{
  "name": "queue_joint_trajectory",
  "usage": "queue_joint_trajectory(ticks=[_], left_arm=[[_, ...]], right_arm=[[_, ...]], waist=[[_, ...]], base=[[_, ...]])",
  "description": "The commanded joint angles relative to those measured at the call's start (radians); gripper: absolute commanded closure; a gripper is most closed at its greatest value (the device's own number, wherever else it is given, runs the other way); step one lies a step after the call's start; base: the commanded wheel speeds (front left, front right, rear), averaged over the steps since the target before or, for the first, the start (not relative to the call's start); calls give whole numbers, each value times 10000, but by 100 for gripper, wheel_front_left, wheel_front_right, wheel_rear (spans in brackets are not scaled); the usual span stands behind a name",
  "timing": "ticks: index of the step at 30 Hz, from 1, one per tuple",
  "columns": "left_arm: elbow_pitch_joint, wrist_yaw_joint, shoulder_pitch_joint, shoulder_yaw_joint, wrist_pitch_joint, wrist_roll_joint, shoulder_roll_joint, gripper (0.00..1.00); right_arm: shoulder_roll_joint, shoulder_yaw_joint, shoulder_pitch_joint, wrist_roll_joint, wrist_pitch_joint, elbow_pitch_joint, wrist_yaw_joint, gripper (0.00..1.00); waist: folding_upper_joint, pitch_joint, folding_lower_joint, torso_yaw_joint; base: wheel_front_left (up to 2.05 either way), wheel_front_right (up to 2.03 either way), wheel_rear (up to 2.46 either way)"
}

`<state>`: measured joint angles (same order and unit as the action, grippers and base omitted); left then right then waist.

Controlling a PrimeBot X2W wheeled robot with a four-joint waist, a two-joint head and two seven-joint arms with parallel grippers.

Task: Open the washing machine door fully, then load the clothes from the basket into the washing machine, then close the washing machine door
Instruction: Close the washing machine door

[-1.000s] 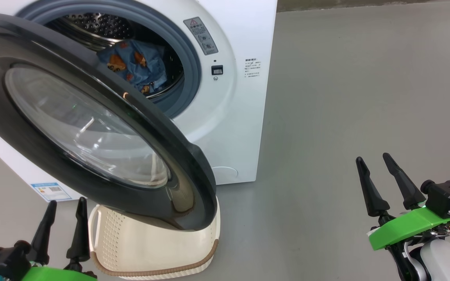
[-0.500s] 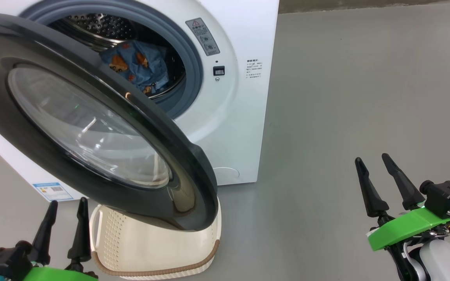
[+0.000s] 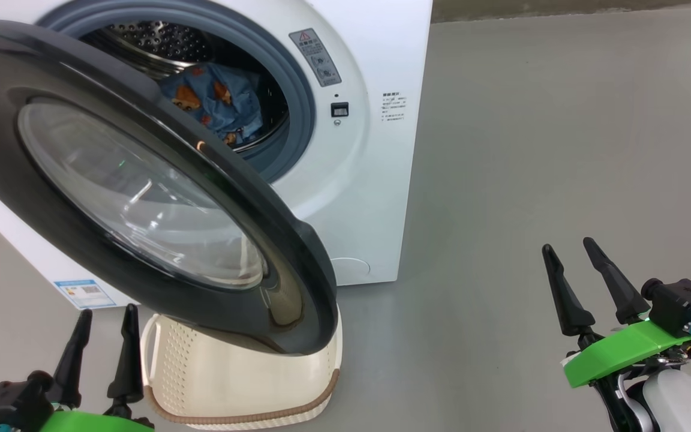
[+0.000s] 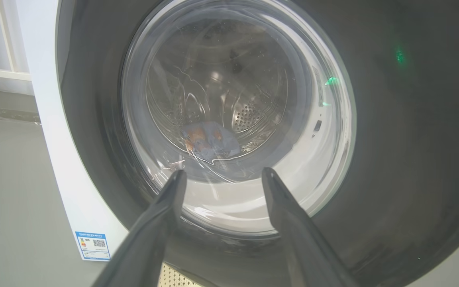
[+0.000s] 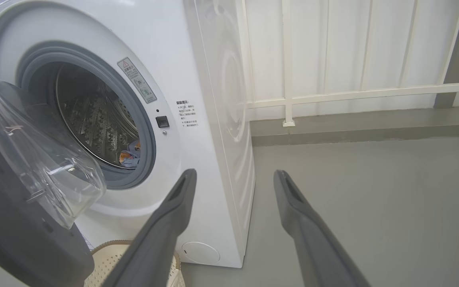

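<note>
The head turned a little, so the washer (image 3: 369, 198), door (image 3: 303, 270) and basket (image 3: 231, 384) slid slightly right in view.

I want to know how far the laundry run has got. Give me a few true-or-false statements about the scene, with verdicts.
1. The washing machine door is shut. False: it stands open.
2. Blue printed clothes lie inside the washing machine. True.
3. The right gripper holds a garment. False: it is open and empty.
4. The basket sits below the open door. True.
5. The left gripper is open. True.
</note>
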<state>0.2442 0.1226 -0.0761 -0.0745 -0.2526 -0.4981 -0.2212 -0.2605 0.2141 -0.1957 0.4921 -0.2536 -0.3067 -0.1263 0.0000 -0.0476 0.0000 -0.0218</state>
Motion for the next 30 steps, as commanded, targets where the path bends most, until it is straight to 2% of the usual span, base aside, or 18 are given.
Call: queue_joint_trajectory(ticks=[1, 2, 3, 5, 6, 13, 16, 30], left_arm=[[-155, 15, -219, 355, -91, 151, -159, 0], [-155, 15, -219, 355, -91, 151, -159, 0], [-152, 18, -223, 352, -91, 148, -151, 0], [-146, 24, -231, 335, -91, 142, -134, 0], [-143, 27, -238, 319, -91, 140, -124, 0], [-126, 44, -253, 261, -91, 88, -57, 0], [-106, 50, -267, 281, -91, 50, -51, 0], [124, 72, -412, 34, -91, -8, 162, 0]], right_arm=[[-191, 192, -176, -33, -82, 236, -44, 13], [-191, 192, -176, -33, -82, 236, -44, 13], [-195, 211, -188, -28, -82, 232, -44, 48], [-202, 264, -234, -22, -82, 232, -44, 74], [-209, 291, -257, -21, -82, 227, -44, 100], [-197, 291, -446, 46, -82, 404, -44, 100], [18, 219, -617, 584, -82, 894, -44, 100], [284, 1038, -1561, 1109, -82, 2949, -44, 100]], waist=[[0, -2, 0, 39], [0, -2, 0, 39], [0, -4, 0, 63], [0, -6, 0, 126], [0, -4, 0, 172], [0, -39, 0, 677], [0, -86, 0, 911], [0, 15, 0, 2139]], base=[[0, 0, 0], [0, 0, 0], [0, 0, 0], [0, 0, 0], [0, 0, 0], [0, 0, 0], [0, 0, 0], [0, 0, 0]])
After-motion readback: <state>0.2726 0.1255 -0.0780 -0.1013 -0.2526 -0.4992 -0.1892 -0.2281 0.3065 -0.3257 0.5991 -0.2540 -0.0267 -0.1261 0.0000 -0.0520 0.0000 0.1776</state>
